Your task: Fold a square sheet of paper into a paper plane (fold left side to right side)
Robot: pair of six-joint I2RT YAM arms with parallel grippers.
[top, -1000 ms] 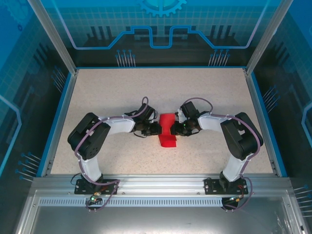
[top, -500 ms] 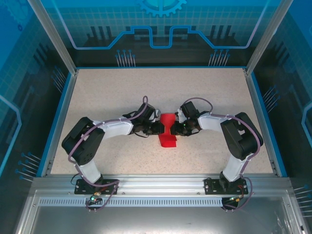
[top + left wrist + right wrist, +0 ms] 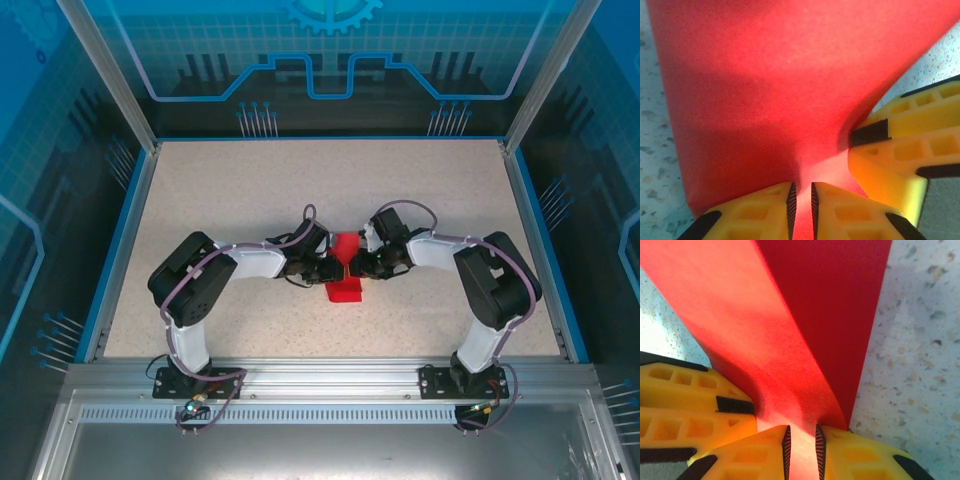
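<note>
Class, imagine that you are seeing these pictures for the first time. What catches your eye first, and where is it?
The bright red sheet of paper stands out at the middle of the pale speckled table, curved rather than lying flat. The left gripper and the right gripper close in on it from opposite sides. Each pinches the paper between yellow fingers.
</note>
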